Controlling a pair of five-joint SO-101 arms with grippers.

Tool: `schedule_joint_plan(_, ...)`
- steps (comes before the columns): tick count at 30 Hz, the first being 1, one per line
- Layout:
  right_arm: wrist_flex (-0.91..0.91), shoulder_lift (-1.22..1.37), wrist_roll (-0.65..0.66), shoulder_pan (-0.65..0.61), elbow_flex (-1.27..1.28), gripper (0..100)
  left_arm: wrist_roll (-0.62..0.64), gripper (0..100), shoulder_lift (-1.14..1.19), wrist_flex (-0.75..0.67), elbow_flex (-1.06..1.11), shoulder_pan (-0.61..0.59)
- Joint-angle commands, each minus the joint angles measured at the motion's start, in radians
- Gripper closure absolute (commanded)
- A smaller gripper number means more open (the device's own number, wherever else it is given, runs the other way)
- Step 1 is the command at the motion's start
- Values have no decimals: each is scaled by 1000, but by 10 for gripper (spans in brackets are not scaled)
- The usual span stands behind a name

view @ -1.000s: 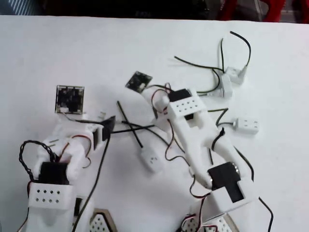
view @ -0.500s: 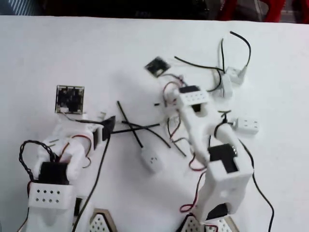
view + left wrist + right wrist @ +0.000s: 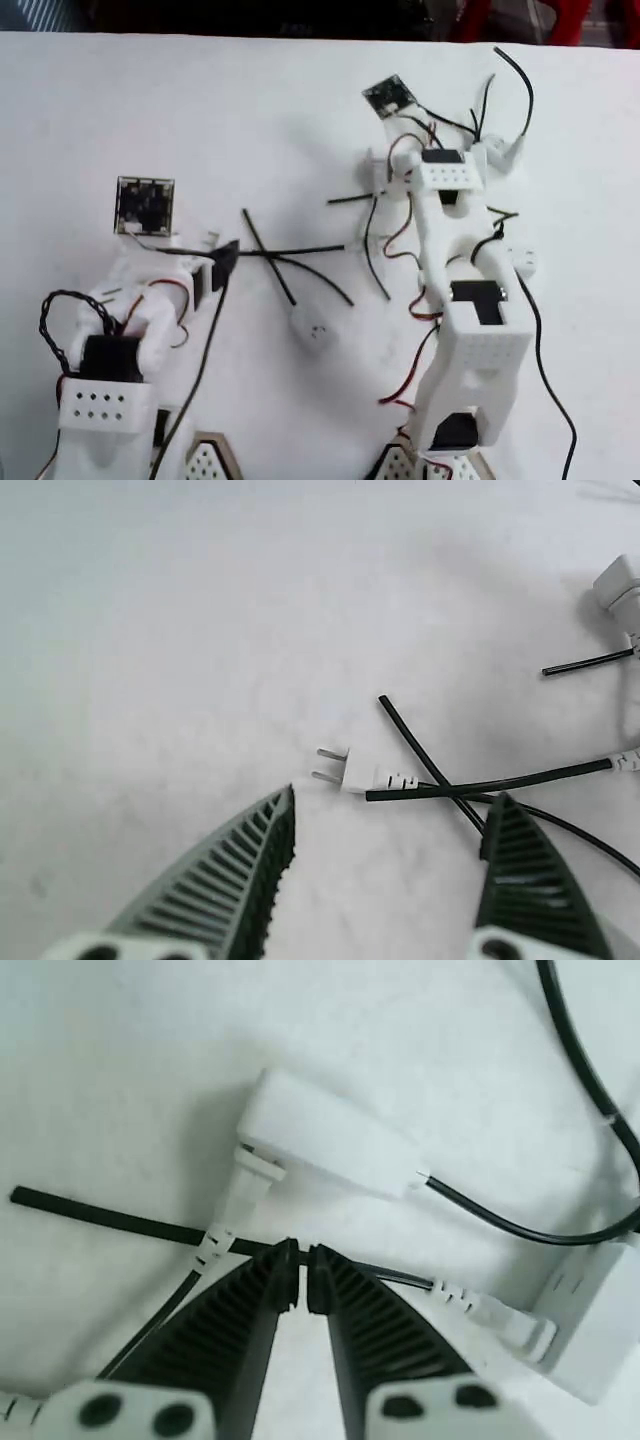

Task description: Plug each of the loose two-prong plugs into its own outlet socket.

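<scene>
Standing by the tabletop (image 3: pixel 150 600), I'd say the step in hand is picking up the loose plug (image 3: pixel 345 768). It lies flat just ahead of the left arm's jaws, roughly on the line between their tips, with its two prongs pointing away from its cable. Those jaws are spread wide and hold nothing. A second black cable (image 3: pixel 430 765) crosses right behind the plug body, so the grip looks best taken on the white body itself, close behind the prongs, square across its sides, without catching that crossing lead. A free outlet block (image 3: pixel 315 328) lies near, beyond the crossed cables from the left jaws. It looks light and will likely skid when pushed, so the prongs should be brought level with the slots and pressed in slowly, ideally with the block steadied. The right arm's jaws are drawn almost together with only a sliver between them. A black lead (image 3: pixel 100 1215) runs right at their tips, and I can't tell whether it is nipped. Just beyond those tips, one white plug (image 3: pixel 250 1172) sits against the end of a socket block (image 3: pixel 330 1150). Off to one side, another plug (image 3: pixel 500 1322) meets a second block (image 3: pixel 590 1330). How fully either is seated I can't judge. I can make out no writing or labels on the plugs, blocks or cables.
</scene>
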Motion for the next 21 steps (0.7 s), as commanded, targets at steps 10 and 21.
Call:
schedule_joint_plan(10, 553, -231, -69, -219, -41, 883, 8, 706, -22, -25, -6, -8)
schedule_joint_plan(21, 558, -76, -69, -380, -41, 748, 8, 706, -22, -23, -6, -8)
